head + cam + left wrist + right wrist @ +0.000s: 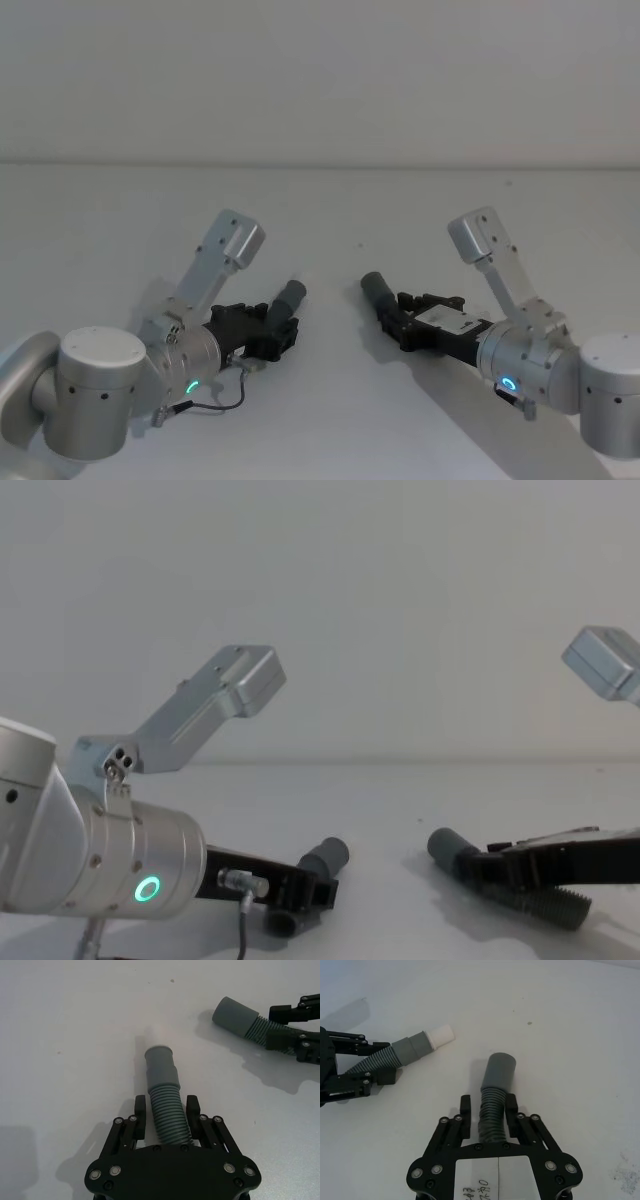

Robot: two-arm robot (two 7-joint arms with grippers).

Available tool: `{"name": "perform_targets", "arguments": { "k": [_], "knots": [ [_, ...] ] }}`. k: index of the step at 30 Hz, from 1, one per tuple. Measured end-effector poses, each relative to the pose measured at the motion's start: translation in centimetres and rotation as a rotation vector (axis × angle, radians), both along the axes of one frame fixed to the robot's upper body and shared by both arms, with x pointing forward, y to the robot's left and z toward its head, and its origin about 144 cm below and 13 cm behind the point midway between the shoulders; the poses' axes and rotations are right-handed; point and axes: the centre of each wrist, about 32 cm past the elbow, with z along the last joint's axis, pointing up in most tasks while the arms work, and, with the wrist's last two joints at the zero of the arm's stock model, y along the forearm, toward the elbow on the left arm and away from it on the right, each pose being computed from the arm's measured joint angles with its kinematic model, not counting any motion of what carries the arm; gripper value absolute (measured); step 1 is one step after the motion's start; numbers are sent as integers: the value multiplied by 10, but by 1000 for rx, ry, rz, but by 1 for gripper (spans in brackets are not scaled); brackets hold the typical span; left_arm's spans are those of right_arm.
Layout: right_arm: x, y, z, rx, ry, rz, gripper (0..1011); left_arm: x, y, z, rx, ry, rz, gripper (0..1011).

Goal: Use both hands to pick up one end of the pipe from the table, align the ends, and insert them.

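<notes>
Low over the near part of the table [330, 420], the left gripper [166, 1110] is on the left and the right gripper [488, 1105] on the right, well apart and angled inward toward each other. The left hose piece [163, 1105] is between the left gripper's open fingers and runs forward and rightward out of it, while the right hose piece [492, 1110] is between the right gripper's fingers and runs forward and leftward. The left cuff end [292, 294] and the right cuff end [375, 286] point toward the middle, near each other but apart, with bare table between them.
</notes>
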Motion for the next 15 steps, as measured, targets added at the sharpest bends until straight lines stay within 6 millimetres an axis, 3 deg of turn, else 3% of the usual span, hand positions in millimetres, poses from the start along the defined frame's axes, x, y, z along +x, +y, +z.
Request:
{"name": "perform_targets", "arguments": {
  "k": [15],
  "knots": [
    [0, 0, 0, 0, 0, 0, 833, 0, 0, 0, 0, 0, 0, 392]
  ]
}}
